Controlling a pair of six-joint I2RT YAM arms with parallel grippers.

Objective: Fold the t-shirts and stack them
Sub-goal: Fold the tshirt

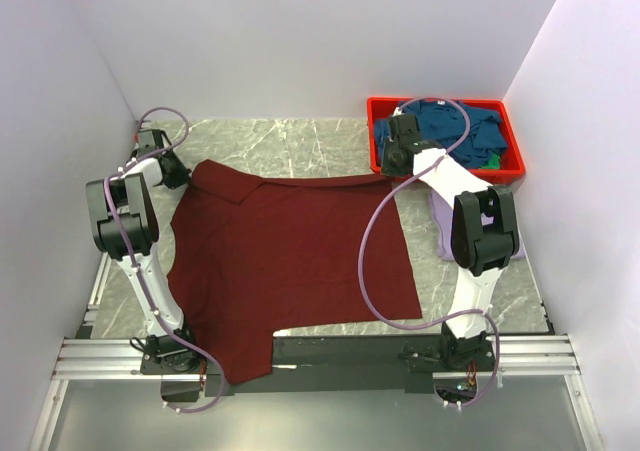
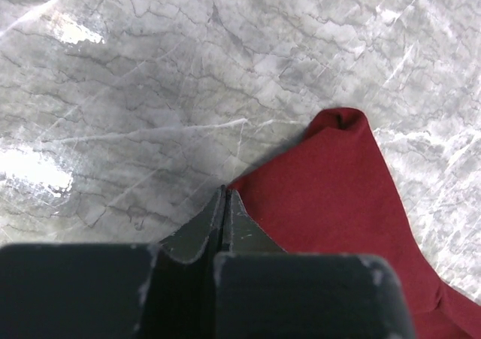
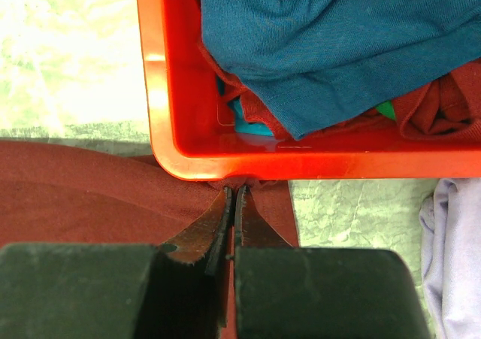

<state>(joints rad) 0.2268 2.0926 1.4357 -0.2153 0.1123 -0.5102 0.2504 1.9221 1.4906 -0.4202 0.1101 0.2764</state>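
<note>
A dark maroon t-shirt (image 1: 290,261) lies spread flat across the marble table, its near edge hanging over the front rail. My left gripper (image 1: 172,171) is at the shirt's far left corner. Its jaws (image 2: 225,191) are pressed together right on the cloth's edge (image 2: 338,204). My right gripper (image 1: 393,164) is at the far right corner, shut (image 3: 234,191) on a puckered bit of maroon cloth (image 3: 75,196) just under the bin's rim. Teal-blue t-shirts (image 1: 460,136) (image 3: 338,46) are piled in the bin. A pale lavender t-shirt (image 1: 441,226) (image 3: 455,256) lies partly under the right arm.
The red plastic bin (image 1: 375,106) (image 3: 161,91) stands at the far right, its near left corner touching the maroon shirt's edge. White walls close in the table on three sides. Purple cables loop off both arms.
</note>
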